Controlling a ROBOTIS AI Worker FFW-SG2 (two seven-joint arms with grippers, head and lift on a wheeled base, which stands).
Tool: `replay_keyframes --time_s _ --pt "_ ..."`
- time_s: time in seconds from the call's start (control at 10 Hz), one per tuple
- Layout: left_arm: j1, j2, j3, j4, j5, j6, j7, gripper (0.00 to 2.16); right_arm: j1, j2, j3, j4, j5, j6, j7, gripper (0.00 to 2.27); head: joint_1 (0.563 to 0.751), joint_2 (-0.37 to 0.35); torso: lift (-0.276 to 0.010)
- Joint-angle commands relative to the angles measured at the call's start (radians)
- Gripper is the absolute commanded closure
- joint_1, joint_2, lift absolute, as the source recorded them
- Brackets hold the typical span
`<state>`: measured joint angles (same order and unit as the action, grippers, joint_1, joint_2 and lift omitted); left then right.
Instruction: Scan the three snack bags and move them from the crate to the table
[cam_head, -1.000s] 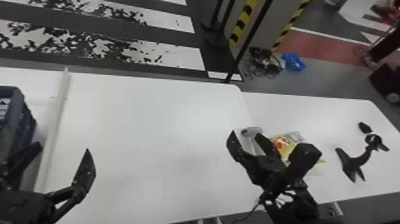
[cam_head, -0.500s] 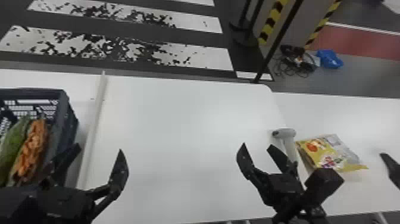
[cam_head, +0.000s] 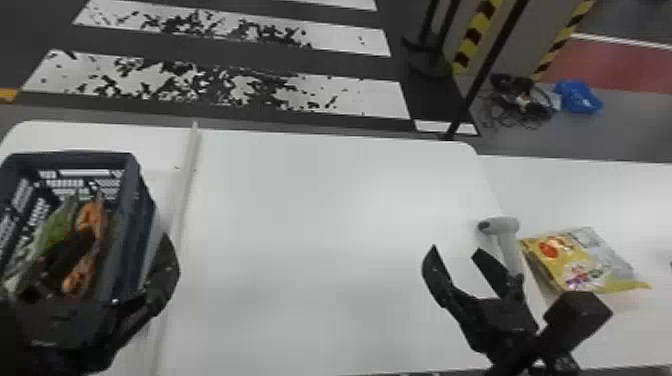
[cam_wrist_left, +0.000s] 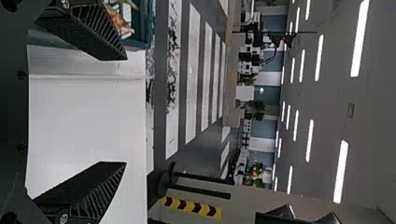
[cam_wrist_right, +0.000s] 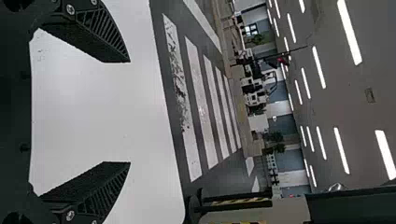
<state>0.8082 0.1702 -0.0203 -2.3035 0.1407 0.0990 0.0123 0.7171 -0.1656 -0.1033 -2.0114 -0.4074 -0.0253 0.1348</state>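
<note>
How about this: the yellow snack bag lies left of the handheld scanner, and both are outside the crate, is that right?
Not quite: in the head view the yellow snack bag lies right of the handheld scanner; both are outside the crate.

Bright, mostly even indoor light, from overhead. Both wrist views: rows of ceiling strip lights (cam_wrist_left: 361, 37) burnt to plain white, ceiling (cam_wrist_left: 369, 102) around them dim grey. Head view: broad pale sheen on white tabletop (cam_head: 325, 225), soft-edged shadow beside crate (cam_head: 140, 240), faint one by yellow snack bag (cam_head: 582, 262), small highlights on its wrapper. Crate contents (cam_head: 92, 220) smeary. Far background soft in wrist views.
</note>
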Motion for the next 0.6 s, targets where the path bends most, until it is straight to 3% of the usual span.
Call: replay_keyframes --time_s 0.0,0.2,0.5 --pt "0.011 -0.006 0.079 0.004 0.004 -0.005 0.008 0.09 0.001 0.0 -0.012 0.017 -0.011 -0.003 0.009 0.11 0.695 -0.106 -0.062" --pt "0.028 -0.015 0.158 0.016 0.017 -0.011 0.014 0.09 -0.01 0.0 -0.013 0.04 -0.013 -0.009 0.012 0.11 0.695 -0.04 -0.062" --pt "0.052 -0.018 0.191 0.056 0.008 -0.066 0.034 0.1 -0.027 0.0 -0.012 0.071 -0.022 -0.009 0.029 0.11 0.695 0.029 -0.062"
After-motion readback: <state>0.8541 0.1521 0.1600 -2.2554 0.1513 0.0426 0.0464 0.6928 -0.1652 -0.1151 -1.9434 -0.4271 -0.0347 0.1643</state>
